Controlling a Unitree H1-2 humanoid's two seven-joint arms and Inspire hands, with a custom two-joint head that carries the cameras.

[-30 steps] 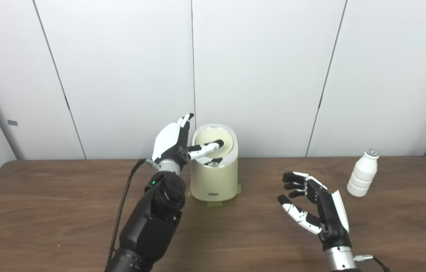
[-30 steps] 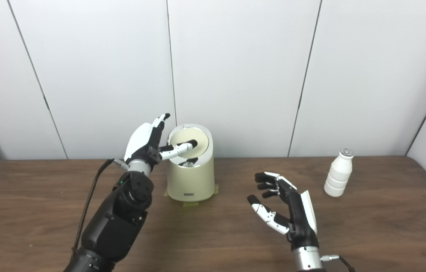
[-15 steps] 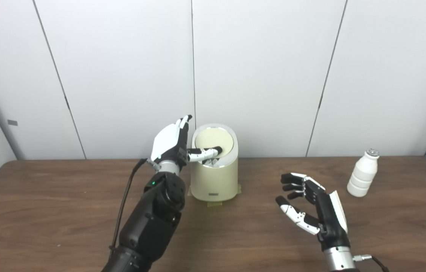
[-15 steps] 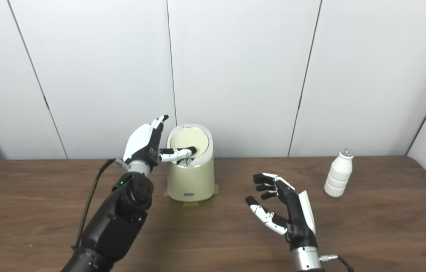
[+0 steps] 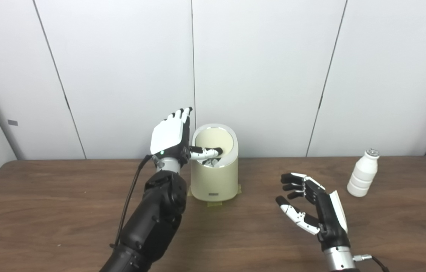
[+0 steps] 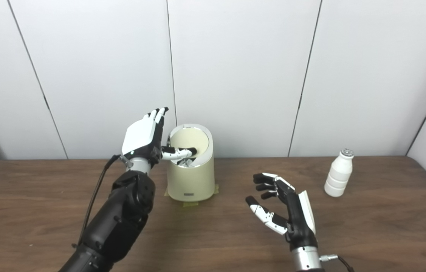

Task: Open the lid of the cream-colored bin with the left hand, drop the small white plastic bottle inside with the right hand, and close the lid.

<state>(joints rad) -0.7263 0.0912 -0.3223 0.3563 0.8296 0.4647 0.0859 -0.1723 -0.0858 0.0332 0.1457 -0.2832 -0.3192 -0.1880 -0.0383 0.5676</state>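
Note:
The cream-colored bin [image 5: 214, 180] stands at the back middle of the table. Its round lid [image 5: 216, 136] is tilted. My left hand [image 5: 169, 136] is open and upright beside the bin's left rim, its back toward me, and its thumb [image 5: 206, 152] reaches over the lid's front part. The small white plastic bottle [image 5: 363, 173] stands upright at the far right, untouched. My right hand [image 5: 311, 207] hovers open above the table, palm to the left, well short of the bottle.
The brown wooden table [image 5: 46, 200] runs across the view with white wall panels [image 5: 265, 68] right behind the bin. Tape tabs [image 5: 214, 204] hold the bin's base. A black cable [image 5: 129, 196] hangs along my left forearm.
My left hand has turned its back toward me and its thumb has slid down from the lid's middle to its front edge. The right hand has stayed still. The bottle has not moved.

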